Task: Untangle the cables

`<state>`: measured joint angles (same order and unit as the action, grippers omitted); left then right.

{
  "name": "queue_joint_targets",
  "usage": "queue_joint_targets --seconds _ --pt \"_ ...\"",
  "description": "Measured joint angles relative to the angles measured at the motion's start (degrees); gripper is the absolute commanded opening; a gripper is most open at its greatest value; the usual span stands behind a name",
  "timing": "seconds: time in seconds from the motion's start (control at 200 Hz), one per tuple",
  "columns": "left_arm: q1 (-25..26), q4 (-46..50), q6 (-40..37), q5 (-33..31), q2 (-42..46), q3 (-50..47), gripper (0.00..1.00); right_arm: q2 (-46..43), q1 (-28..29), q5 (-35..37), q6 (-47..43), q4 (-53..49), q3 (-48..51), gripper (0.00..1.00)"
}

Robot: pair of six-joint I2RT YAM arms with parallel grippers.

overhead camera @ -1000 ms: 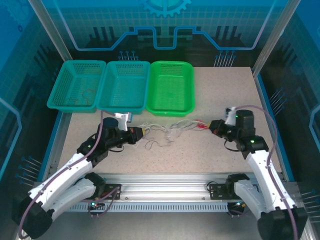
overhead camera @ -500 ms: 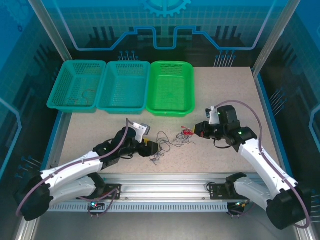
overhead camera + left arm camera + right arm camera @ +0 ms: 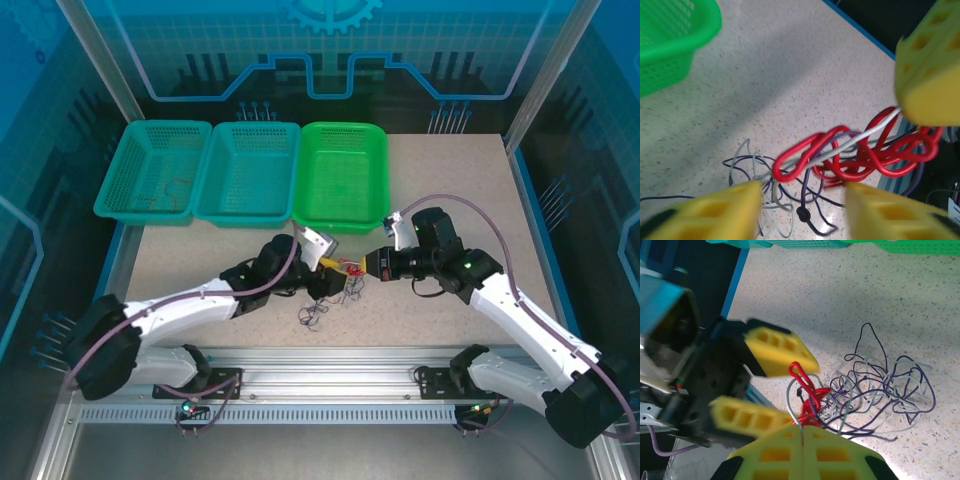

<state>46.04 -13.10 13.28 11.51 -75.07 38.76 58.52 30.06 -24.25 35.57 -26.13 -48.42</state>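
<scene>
The cables (image 3: 349, 272) are a knot of thin red, dark and whitish wires on the speckled table, and a loose dark tuft (image 3: 314, 318) trails toward the front. In the left wrist view the red loops (image 3: 840, 156) hang just beyond my left gripper (image 3: 802, 192), which is open, its fingers on either side of them. My right gripper (image 3: 802, 434) is shut on a whitish wire (image 3: 790, 399) that runs up out of the red bundle (image 3: 809, 390). The dark and whitish tangle (image 3: 880, 385) lies to the front. The two grippers (image 3: 338, 283) (image 3: 366, 265) nearly touch.
Three baskets stand along the back: two teal ones (image 3: 152, 170) (image 3: 247, 172) and a bright green one (image 3: 344, 176), the green one's corner (image 3: 670, 45) close to the left gripper. An aluminium rail (image 3: 330, 365) runs along the front edge.
Both arms have swung in toward the table's middle. The stretched line of cables has bunched into a knot between the grippers. The left gripper now stands open around the red loops.
</scene>
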Motion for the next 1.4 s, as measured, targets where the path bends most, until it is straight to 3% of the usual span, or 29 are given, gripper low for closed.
queue_joint_targets --seconds 0.18,0.425,0.51,0.545,0.585,0.67,0.695,0.815,0.965,1.095,1.261,1.401 --pt "0.0 -1.1 2.3 -3.7 -2.8 -0.1 0.00 -1.2 -2.1 0.2 0.9 -0.8 0.0 0.00" --pt "-4.2 -4.2 9.3 -10.1 -1.0 -7.2 0.00 -9.0 -19.1 -4.5 5.5 -1.5 1.8 0.00" --pt "-4.9 -2.2 10.8 -12.0 -1.0 -10.0 0.00 -9.9 -21.5 -8.3 7.0 -0.1 3.0 0.00" --pt "-4.9 -1.9 10.9 -12.2 -1.0 -10.5 0.00 -9.4 -21.5 -9.9 7.4 0.3 3.4 0.00" --pt "-4.9 -1.8 11.0 -12.2 -1.0 -10.6 0.09 -8.5 -21.3 -11.4 7.7 0.5 3.5 0.00" --pt "-4.8 -2.4 10.4 -12.1 -0.5 -10.3 0.44 -6.6 -20.6 -12.4 8.0 0.4 3.8 0.00" --pt "-4.7 -2.7 10.4 -12.0 -0.2 -10.2 0.50 -6.4 -20.3 -12.3 8.0 0.4 3.9 0.00" --pt "-3.7 -4.9 9.6 -11.1 3.3 -9.9 0.61 -6.5 -19.5 -12.2 8.0 0.2 4.1 0.00" --pt "-2.1 -7.9 6.6 -8.1 10.9 -8.9 0.63 -6.5 -17.3 -11.8 6.8 -0.1 4.0 0.00" --pt "-1.4 -7.8 3.5 -4.2 15.7 -5.4 0.60 -6.5 -11.8 -9.4 2.7 -1.8 1.9 0.00" --pt "-1.3 -0.4 -0.2 0.2 16.8 2.9 0.49 -6.1 -3.9 -6.6 -4.3 -3.0 -1.1 0.00" --pt "-1.3 8.6 -7.8 5.3 16.6 7.8 0.44 -4.8 -2.0 -6.1 -7.2 -3.1 -3.2 0.00"
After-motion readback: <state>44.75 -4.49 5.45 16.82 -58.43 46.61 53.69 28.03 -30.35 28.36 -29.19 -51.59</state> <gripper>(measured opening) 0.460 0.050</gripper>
